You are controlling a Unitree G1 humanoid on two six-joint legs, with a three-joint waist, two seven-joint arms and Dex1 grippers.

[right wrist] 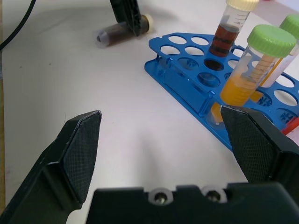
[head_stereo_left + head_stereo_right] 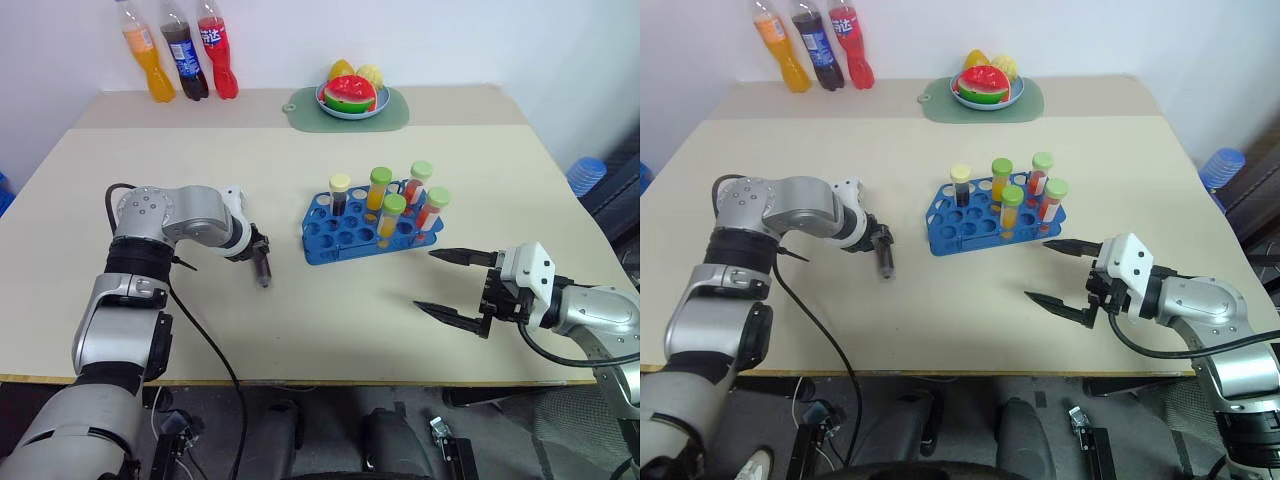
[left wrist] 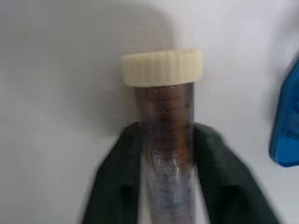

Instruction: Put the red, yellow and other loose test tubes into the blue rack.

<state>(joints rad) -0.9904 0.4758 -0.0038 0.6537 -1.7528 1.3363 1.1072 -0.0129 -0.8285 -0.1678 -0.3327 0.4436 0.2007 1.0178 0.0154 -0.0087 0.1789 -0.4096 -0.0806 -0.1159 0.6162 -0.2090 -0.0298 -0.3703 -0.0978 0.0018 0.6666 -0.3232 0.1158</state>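
A loose test tube (image 2: 264,271) with dark brown liquid and a cream cap (image 3: 162,67) lies on the table, left of the blue rack (image 2: 322,236). My left gripper (image 2: 259,251) points down at it and is shut on the tube's body (image 3: 164,140), one finger on each side. In the right wrist view the tube (image 1: 120,32) rests flat on the table under those fingers. The rack holds several upright capped tubes (image 2: 392,215) with orange, red and dark fills. My right gripper (image 2: 441,281) hovers open at the front right of the rack, with nothing between its fingers (image 1: 81,149).
Three drink bottles (image 2: 183,50) stand at the table's back left. A plate of fruit (image 2: 350,97) on a green mat sits at the back centre. A black cable (image 2: 205,340) hangs off the front edge by my left arm.
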